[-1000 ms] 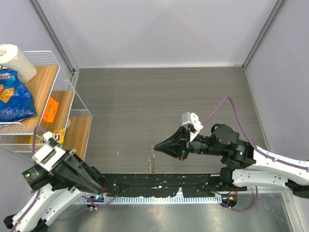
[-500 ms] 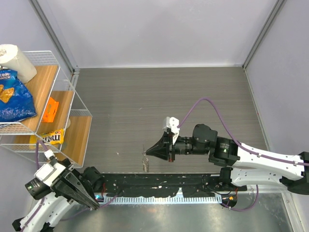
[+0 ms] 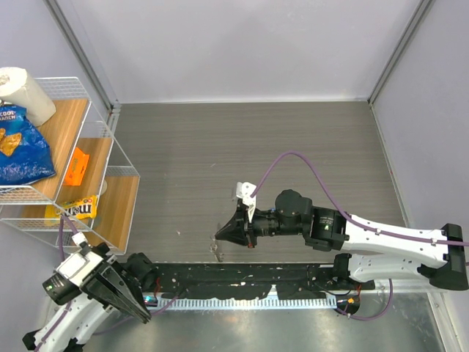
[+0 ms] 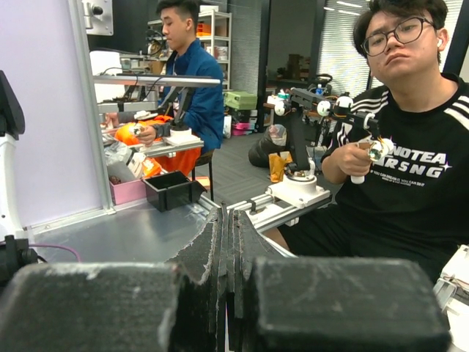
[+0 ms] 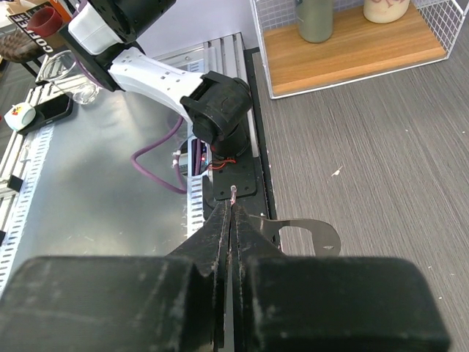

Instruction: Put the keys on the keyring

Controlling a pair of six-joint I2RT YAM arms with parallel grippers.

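My right gripper point(image 3: 218, 235) reaches left over the table's near edge, shut on the keyring point(image 3: 218, 251), which dangles under the tip. In the right wrist view a bit of silver metal sticks out between the closed fingertips of the right gripper point(image 5: 233, 202). The keyring's flat silver metal piece sticks out to the right, over the table. The keys show in no view. My left gripper point(image 3: 141, 313) is pulled back at the bottom left corner. In the left wrist view the left gripper point(image 4: 227, 218) is shut on nothing and points off the table into the room.
A white wire rack point(image 3: 110, 158) stands at the left with a blue chip bag point(image 3: 22, 147), a paper roll point(image 3: 26, 92), an orange packet point(image 3: 75, 167) and a yellow candy pack point(image 3: 73, 209). The black base rail point(image 3: 242, 282) runs along the near edge under the keyring.
The right arm has stretched left and a little nearer, carrying the keyring with it. The left arm has drawn back toward the bottom left corner.
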